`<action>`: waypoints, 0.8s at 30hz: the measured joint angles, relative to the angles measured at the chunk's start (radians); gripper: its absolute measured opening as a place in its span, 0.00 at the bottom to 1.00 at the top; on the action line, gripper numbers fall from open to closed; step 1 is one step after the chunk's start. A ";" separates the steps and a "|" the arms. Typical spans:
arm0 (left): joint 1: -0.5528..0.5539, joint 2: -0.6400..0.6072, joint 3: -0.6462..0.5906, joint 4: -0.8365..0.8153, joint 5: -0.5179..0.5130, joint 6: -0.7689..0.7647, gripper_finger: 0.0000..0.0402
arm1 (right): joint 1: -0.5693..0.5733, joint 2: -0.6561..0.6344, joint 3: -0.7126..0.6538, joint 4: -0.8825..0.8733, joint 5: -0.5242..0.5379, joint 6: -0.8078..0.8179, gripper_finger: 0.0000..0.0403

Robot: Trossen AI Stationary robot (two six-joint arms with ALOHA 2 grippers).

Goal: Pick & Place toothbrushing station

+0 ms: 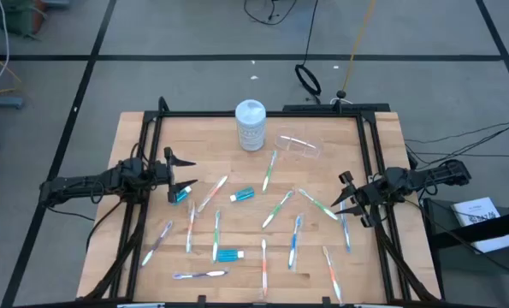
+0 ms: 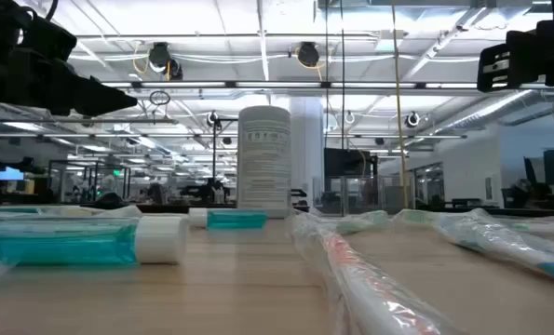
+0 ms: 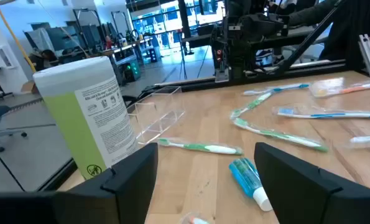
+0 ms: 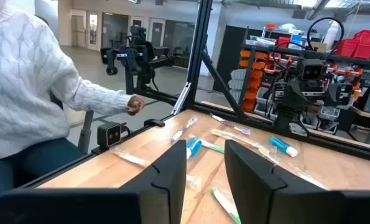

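Several slim wrapped toothbrushes (image 1: pixel 271 210) with green, blue, orange and white handles lie flat across the wooden table (image 1: pixel 134 137). Small blue toothpaste tubes lie at the middle (image 1: pixel 243 195), the near middle (image 1: pixel 229 255) and the left (image 1: pixel 180 195). The clear plastic cup (image 1: pixel 298 144) lies on its side at the far middle. It also shows in the left wrist view (image 3: pixel 157 115). My left gripper (image 1: pixel 183 174) is open and empty at the table's left, beside the left tube. My right gripper (image 1: pixel 346 192) is open and empty at the right, over the toothbrushes there.
A white lidded canister (image 1: pixel 251 125) stands upright at the far middle, next to the cup. A black frame (image 1: pixel 263 114) runs along the table's far, left and right sides. A person in a white sweater (image 4: pixel 29 93) sits beyond the table's near edge.
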 joint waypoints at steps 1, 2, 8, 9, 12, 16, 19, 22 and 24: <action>0.000 0.000 0.000 0.000 0.000 -0.002 0.67 | 0.000 0.000 0.000 0.000 0.000 0.000 0.25; 0.000 0.000 0.000 0.000 0.000 -0.004 0.67 | 0.000 0.000 0.000 0.000 0.000 0.000 0.25; 0.000 0.000 0.000 0.000 0.000 -0.003 0.67 | 0.000 0.000 0.000 0.000 0.000 0.000 0.25; 0.000 0.000 0.000 0.000 0.000 -0.009 0.67 | 0.000 0.000 0.000 0.001 0.000 0.000 0.25; 0.000 0.000 0.000 0.000 0.000 -0.023 0.67 | 0.000 0.000 0.000 0.009 -0.001 0.000 0.25; 0.000 0.000 0.000 0.000 0.000 -0.027 0.67 | 0.000 0.000 0.000 0.016 0.000 -0.003 0.25; 0.000 0.000 0.000 0.000 0.000 -0.073 0.67 | 0.000 0.000 0.000 0.029 0.000 -0.052 0.25; 0.000 0.000 0.000 0.002 0.000 -0.164 0.67 | 0.000 0.000 0.000 0.049 0.000 -0.110 0.25; 0.000 0.000 0.000 0.012 0.000 -0.178 0.67 | 0.000 0.000 0.000 0.091 0.001 -0.129 0.25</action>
